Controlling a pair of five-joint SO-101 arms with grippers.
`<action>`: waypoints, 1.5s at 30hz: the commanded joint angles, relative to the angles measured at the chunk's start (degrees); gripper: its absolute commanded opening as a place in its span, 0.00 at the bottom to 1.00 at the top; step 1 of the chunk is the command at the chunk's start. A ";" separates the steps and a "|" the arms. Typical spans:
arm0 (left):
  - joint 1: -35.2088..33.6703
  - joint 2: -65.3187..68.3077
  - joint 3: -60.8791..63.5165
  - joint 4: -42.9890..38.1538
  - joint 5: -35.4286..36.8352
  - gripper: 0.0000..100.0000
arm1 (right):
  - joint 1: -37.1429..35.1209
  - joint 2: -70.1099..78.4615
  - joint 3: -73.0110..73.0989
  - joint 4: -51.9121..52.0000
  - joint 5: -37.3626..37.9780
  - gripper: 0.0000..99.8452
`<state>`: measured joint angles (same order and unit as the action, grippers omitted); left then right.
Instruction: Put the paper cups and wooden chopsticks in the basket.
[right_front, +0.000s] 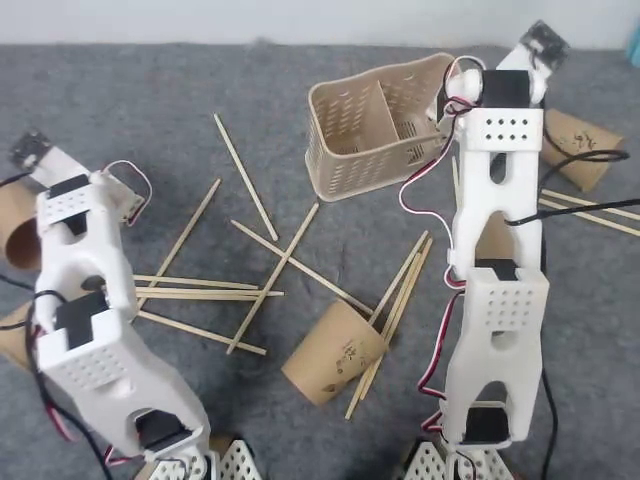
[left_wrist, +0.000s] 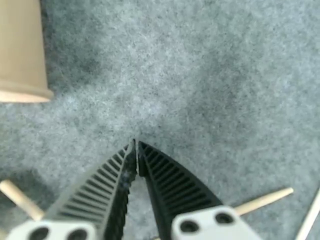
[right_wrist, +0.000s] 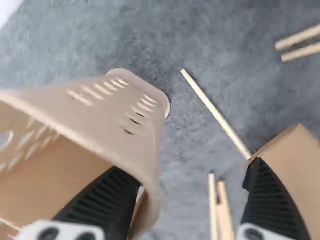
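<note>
The right hand (right_wrist: 192, 180), spread wide and empty, sits at the basket (right_front: 370, 165) rim, the left hand (left_wrist: 136, 150) is closed and empty, so best pinch the cup (right_front: 333, 352) near the basket by its rim.

The basket (right_wrist: 100, 115) wall sits between the right gripper (right_wrist: 192, 172) fingers, with a paper cup (right_wrist: 295, 160) just beside the outer finger and a chopstick (right_wrist: 215, 115) lying just ahead. Over at the left gripper (left_wrist: 136, 147), a second cup (left_wrist: 20, 50) lies ahead and off to one side, and a loose chopstick (left_wrist: 262, 201) lies back beside the fingers.
</note>
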<state>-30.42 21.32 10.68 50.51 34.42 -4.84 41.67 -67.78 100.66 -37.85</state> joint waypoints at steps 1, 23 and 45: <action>0.70 -0.79 -2.42 0.35 -0.62 0.01 | -1.36 -7.60 -2.02 2.15 16.79 0.28; 0.79 -0.79 -2.42 0.35 -0.62 0.01 | 2.77 -10.33 -1.76 -21.05 34.99 0.23; 2.55 -0.70 -2.68 0.26 -3.08 0.01 | 1.36 2.95 -2.99 -23.34 34.90 0.23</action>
<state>-28.66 21.32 10.68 50.51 32.04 -1.76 44.92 -68.57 73.67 -3.74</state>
